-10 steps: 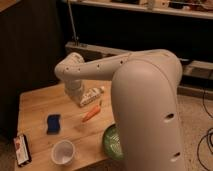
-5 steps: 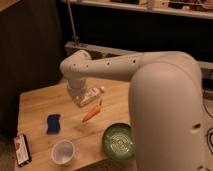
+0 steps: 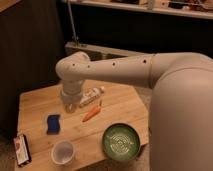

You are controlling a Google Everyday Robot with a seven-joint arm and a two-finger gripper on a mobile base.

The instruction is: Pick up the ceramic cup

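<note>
The claw (image 3: 70, 104) hangs down from the white arm (image 3: 115, 70) over the back left part of the tabletop (image 3: 35, 107); I cannot tell if it is spread or pressed together; it holds nothing that I can see. Just to its right lies a white bottle (image 3: 93, 94) on its side; in front of that lies an orange carrot (image 3: 91, 114). The ceramic cup (image 3: 63, 151) stands upright at the front edge, well apart from the claw; a blue sponge (image 3: 53, 123) lies between them. The green bowl (image 3: 121, 141) sits to the right of the cup; a dark flat packet (image 3: 21, 149) lies at the left edge.

Half a second ago the fat part of the arm covered more of the right side; now it has swung further right; the claw has moved up and to the front left; the cup, bowl, sponge and carrot have not moved.

The tabletop is pale wood; behind it are a dark wall and a long shelf (image 3: 135, 9).
</note>
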